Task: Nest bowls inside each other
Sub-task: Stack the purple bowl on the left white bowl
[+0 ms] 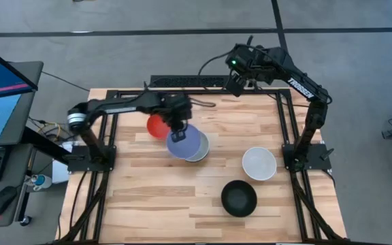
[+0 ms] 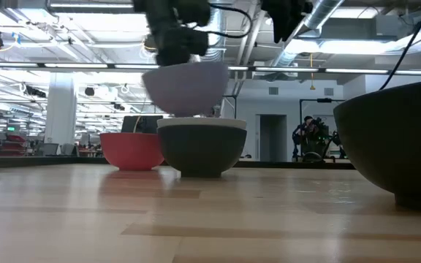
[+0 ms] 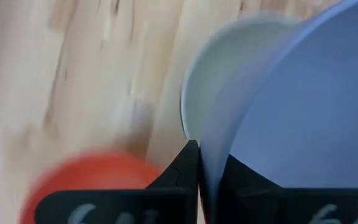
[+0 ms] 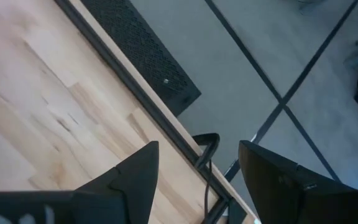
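My left gripper [image 1: 177,128] [image 3: 207,163] is shut on the light blue bowl [image 1: 183,145] [image 2: 186,88], which hangs just above a stack near the table's middle. The stack is a white bowl [image 3: 225,74] [image 2: 201,123] sitting inside a black bowl [image 2: 201,151]. The red bowl [image 1: 156,126] [image 2: 131,150] stands on the table beside the stack, toward the left. Another white bowl [image 1: 259,163] and another black bowl [image 1: 239,198] [image 2: 397,139] stand apart on the right half. My right gripper [image 1: 236,82] [image 4: 197,152] waits open above the far edge. My left gripper pinches the light blue bowl's rim [image 3: 211,149] on the side toward the far-left, one finger [image 3: 179,171] outside the wall and one inside. The fingers come from above, pointing down. The bowl is lifted clear, roughly upright with a slight tilt, just over the stacked white bowl.
Black metal rails [image 1: 281,116] frame the table on the left, right and far sides. A black mat [image 4: 143,56] lies past the far edge. Bare wood [image 1: 148,197] stretches across the near-left part.
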`<action>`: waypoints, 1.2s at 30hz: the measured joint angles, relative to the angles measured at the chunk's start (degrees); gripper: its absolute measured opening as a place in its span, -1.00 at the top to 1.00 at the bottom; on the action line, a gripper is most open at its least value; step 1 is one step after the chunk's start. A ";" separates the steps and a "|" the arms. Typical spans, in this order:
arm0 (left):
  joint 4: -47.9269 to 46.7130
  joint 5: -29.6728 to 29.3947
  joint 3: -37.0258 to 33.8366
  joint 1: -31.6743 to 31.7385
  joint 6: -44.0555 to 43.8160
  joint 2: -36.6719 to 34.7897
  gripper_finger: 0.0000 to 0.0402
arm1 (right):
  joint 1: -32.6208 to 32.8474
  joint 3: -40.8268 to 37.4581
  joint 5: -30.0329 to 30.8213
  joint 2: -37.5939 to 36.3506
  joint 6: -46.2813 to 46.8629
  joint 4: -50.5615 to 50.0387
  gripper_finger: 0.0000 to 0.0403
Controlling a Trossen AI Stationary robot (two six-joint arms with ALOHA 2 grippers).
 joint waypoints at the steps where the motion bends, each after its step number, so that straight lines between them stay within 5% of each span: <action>1: -0.67 0.34 1.93 0.18 1.11 1.57 1.00 | -0.41 0.00 0.00 0.00 0.06 0.00 -0.22; 12: -1.23 4.91 6.89 -0.05 6.74 11.23 1.00 | -2.69 0.00 -0.11 0.00 0.85 0.00 -0.22; 36: 2.88 8.29 3.02 1.89 4.52 11.94 0.94 | -2.58 0.00 -0.18 0.00 -0.27 0.03 -0.22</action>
